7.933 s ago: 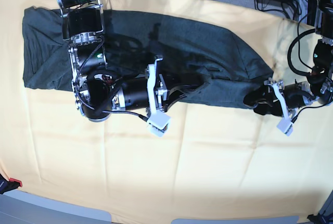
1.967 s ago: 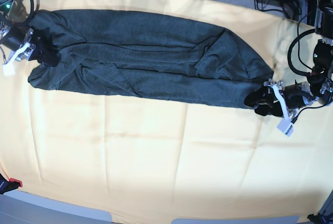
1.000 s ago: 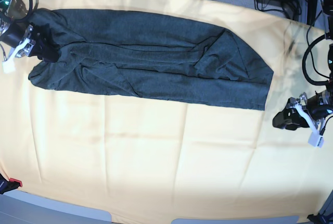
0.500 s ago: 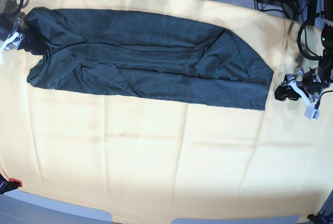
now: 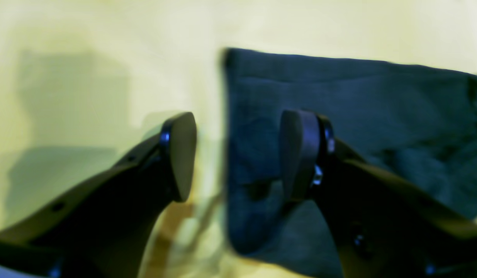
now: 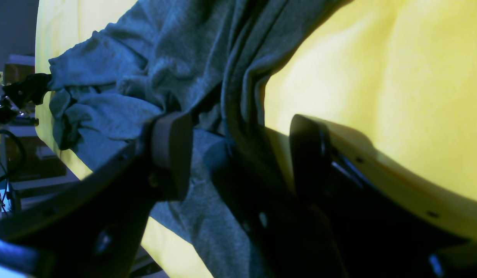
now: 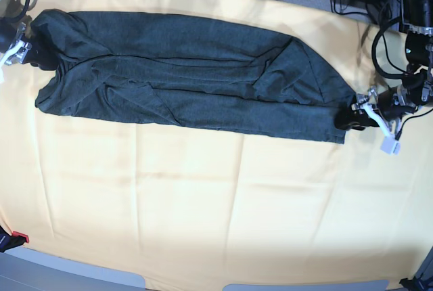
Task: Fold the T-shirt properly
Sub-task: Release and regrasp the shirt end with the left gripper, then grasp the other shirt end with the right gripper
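A: Where is the T-shirt lying?

B: It is spread out long across the far half of the yellow cloth, from the far left side to the right side. It is already folded into a long band, but some bumps and creases can be seen in it.

A: What is being done by the left gripper?

B: It is held at the right end of the shirt with its jaws wide apart. One finger is over the dark knit and the other over the yellow, so the edge can be pinched. Nothing is gripped yet.

A: And the right gripper?

B: It is placed at the far left end, also spread wide, with bunched fabric lying between the fingers. Both ends are probably meant to be lifted together.
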Tool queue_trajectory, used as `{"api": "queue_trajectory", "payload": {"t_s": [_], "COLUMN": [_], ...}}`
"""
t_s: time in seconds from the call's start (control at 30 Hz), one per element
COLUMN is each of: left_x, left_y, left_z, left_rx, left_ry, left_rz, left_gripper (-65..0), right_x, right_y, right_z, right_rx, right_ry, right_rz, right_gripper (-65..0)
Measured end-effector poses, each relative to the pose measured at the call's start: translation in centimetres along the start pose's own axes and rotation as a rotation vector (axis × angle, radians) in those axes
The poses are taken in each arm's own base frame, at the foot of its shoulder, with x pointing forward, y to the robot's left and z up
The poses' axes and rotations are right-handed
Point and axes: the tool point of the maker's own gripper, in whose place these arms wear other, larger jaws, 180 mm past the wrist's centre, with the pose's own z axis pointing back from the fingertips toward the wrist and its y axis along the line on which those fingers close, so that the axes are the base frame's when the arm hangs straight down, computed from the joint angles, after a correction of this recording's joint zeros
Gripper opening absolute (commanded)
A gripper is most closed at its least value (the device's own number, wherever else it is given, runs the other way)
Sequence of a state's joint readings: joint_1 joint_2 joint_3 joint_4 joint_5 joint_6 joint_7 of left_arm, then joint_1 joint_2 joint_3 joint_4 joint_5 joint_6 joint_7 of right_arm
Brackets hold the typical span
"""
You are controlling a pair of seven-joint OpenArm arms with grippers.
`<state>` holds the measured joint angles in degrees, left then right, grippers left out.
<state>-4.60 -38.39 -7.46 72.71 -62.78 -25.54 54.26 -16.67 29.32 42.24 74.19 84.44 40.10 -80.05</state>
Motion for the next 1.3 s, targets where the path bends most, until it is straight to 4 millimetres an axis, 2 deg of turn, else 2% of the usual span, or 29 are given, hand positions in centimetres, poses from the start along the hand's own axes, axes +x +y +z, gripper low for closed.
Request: {"api": "queue_trajectory", "payload": {"t_s": [0.07, 0.47, 0.6, 0.67, 0.77, 0.8, 0.9, 0.93, 1.0, 1.1, 1.3], "left_x": [-0.3, -1.4, -1.4, -1.5, -2.0, -2.2, -2.0, -1.9, -1.9, -1.3, -0.3], "left_y": [-1.3, -5.0, -5.5, -5.5, -5.3, -5.1, -5.1, -5.1, -5.1, -5.1, -4.9], "left_z": [-0.2, -0.9, -1.2, -1.2, -1.4, -1.5, -1.6, -1.6, -1.5, -1.5, -1.2], "left_rx": [-0.066, -0.256, -0.272, -0.272, -0.259, -0.249, -0.246, -0.246, -0.246, -0.246, -0.236], "left_ry": [0.004, 0.007, 0.001, 0.002, 0.020, 0.029, 0.019, 0.015, 0.013, 0.006, -0.008], "left_rz": [-0.001, -0.026, -0.018, -0.018, -0.021, -0.028, -0.027, -0.027, -0.027, -0.038, -0.054], "left_gripper": [-29.0, -29.0, -29.6, -37.3, -62.5, -65.0, -65.0, -65.0, -65.0, -65.0, -65.0], "right_x": [0.0, 0.0, 0.0, 0.0, 0.0, 0.0, 0.0, 0.0, -0.1, -0.2, 0.7], "right_y": [0.0, 0.0, 0.0, 0.0, 0.0, 0.0, 0.0, 0.0, 0.0, -0.3, -0.7], "right_z": [0.0, 0.0, 0.0, 0.0, 0.0, 0.0, 0.0, 0.0, 0.0, 0.2, 1.1], "right_rx": [0.000, 0.000, 0.000, 0.000, 0.000, 0.000, 0.000, 0.000, -0.002, -0.018, -0.041], "right_ry": [0.000, 0.000, 0.000, 0.000, 0.000, 0.000, 0.000, 0.000, 0.004, 0.025, 0.030], "right_rz": [0.000, 0.000, 0.000, 0.000, 0.000, 0.000, 0.000, 0.000, 0.000, 0.003, 0.032], "right_gripper": [-23.5, -23.5, -23.5, -23.5, -23.5, -23.5, -23.9, -26.4, -37.8, -65.0, -65.0]}}
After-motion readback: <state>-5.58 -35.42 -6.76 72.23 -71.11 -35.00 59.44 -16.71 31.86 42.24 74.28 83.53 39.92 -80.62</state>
